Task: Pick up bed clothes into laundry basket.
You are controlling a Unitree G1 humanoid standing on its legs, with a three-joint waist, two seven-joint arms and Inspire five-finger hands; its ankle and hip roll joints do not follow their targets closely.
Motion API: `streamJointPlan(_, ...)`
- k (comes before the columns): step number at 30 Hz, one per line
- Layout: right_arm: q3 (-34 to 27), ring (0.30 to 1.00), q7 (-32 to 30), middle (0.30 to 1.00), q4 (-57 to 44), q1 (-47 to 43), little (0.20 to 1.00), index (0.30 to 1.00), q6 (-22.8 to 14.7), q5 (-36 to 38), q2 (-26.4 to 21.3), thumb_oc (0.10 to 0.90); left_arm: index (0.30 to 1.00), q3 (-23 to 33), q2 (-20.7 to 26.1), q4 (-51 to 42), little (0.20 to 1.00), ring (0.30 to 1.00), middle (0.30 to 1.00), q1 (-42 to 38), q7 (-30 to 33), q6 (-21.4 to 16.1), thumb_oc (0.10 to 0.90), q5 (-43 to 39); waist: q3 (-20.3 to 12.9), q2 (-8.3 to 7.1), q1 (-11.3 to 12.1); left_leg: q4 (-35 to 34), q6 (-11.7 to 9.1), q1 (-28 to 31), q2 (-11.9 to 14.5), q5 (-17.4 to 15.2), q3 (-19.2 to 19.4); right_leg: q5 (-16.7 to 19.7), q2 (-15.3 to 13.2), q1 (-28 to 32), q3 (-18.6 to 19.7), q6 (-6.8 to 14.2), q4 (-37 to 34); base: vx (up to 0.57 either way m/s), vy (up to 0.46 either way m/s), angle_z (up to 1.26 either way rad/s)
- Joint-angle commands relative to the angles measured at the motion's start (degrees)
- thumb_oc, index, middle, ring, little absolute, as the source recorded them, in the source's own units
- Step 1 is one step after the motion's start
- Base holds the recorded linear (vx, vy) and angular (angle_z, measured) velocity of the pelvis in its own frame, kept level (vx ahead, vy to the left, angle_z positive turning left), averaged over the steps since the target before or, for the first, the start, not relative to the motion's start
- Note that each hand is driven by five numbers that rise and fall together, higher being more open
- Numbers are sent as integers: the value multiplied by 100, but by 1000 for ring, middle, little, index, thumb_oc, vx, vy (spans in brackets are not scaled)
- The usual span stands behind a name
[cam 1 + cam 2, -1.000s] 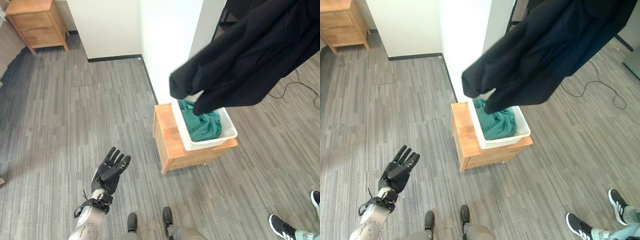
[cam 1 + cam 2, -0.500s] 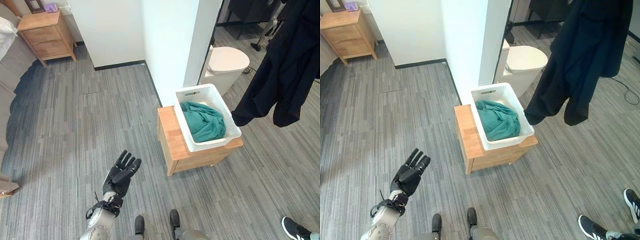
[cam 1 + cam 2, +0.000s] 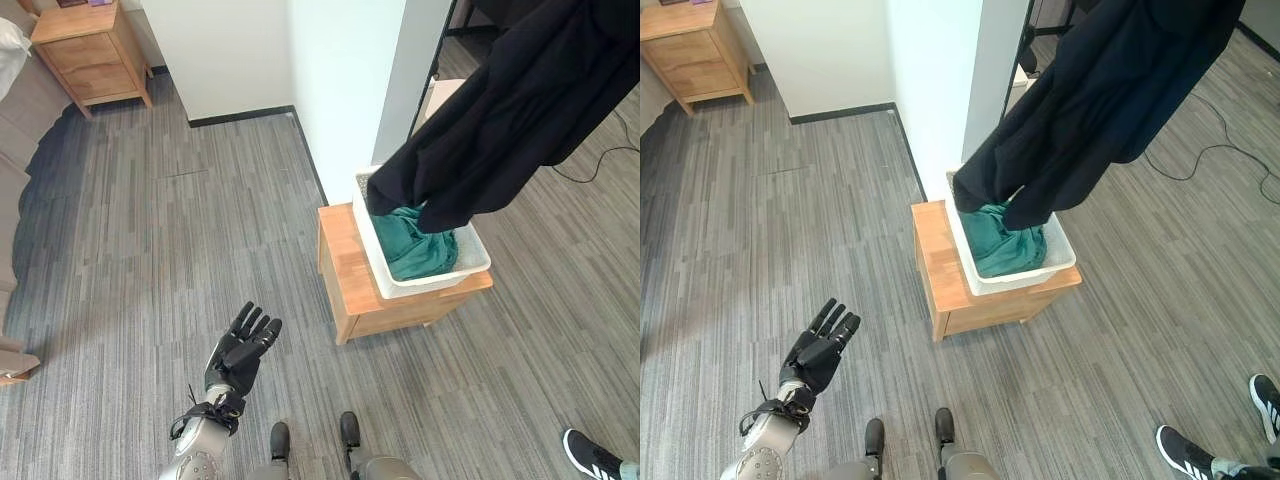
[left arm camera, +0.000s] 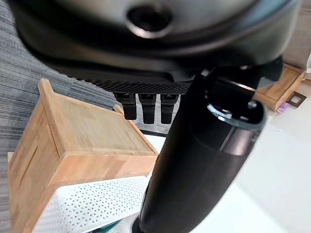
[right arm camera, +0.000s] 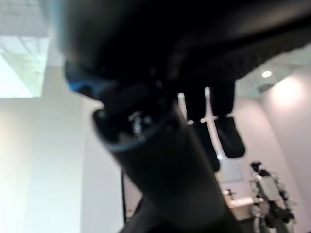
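No text, label, number or sign can be read anywhere here. The white laundry basket (image 3: 378, 255), the black garment (image 3: 510, 110) hanging over it and the wooden stand (image 3: 350, 285) beneath carry no legible print

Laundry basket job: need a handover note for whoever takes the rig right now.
Left hand: open, idle, higher than the stand's top on the robot's left.
Right hand: raised towards the ceiling; closed on the black garment.
Black garment: hangs from the upper right, its lower end over the back of the white laundry basket on the wooden stand.
Done: teal cloth lies in the basket.
Left: lower the black garment fully in and release it.
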Motion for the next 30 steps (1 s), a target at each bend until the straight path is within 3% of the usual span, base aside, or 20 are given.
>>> streamJointPlan(1,-30,300,-397,300,794,-1099,300,300,49,107,153,400,900,99,382,-732,900,900,900,-306,-127,-451,800,233,-46,108,79,0,-25,-109,-210,-202,100,-960,-278,-239,830,564,321,0,0,0)
streamJointPlan(10,-298,300,-330,300,461,-668,300,300,40,-171,543,400,900,118,344,-729,900,900,900,-275,-83,-453,800,278,28,352,73,0,-36,-216,-251,-130,116,-963,-294,-346,860,522,351,-2,-3,0)
streamJointPlan(13,-723,300,-391,300,346,-263,300,300,20,-139,753,400,900,20,298,-757,900,900,900,-336,-73,-465,800,234,56,439,87,0,-48,-253,-256,-101,117,-975,-288,-397,884,500,367,-13,-23,-4)
streamJointPlan(15,-1162,300,-454,300,35,164,300,300,-13,-57,985,400,900,-19,262,-753,900,900,900,-384,-42,-484,800,217,83,489,97,0,-52,-271,-252,-82,135,-981,-275,-433,908,481,390,-12,-14,-2)
streamJointPlan(16,-1463,300,-465,300,-352,560,300,300,-2,-120,1342,400,900,-25,238,-770,900,900,900,-412,-16,-493,800,203,104,554,103,0,-57,-292,-252,-70,164,-977,-255,-479,943,453,417,-19,-17,-4)
streamJointPlan(19,-1610,300,-432,300,-643,905,300,300,61,-377,1728,400,900,17,220,-782,900,900,900,-429,42,-506,800,182,89,600,107,0,-60,-311,-249,-70,207,-982,-240,-510,972,430,440,-3,-4,-7)
streamJointPlan(22,-1835,300,-434,300,-678,1191,300,300,165,-773,2488,400,900,22,159,-717,900,900,900,-504,129,-507,800,208,75,707,136,0,-61,-337,-268,-65,225,-1007,-228,-545,1006,402,458,0,6,-8)
streamJointPlan(30,-1967,300,-554,300,-356,1178,300,300,239,-1011,2988,400,900,-36,53,-629,900,900,900,-464,194,-556,800,120,83,832,208,0,-75,-402,-293,-30,153,-1017,-242,-580,950,386,477,0,-8,7)
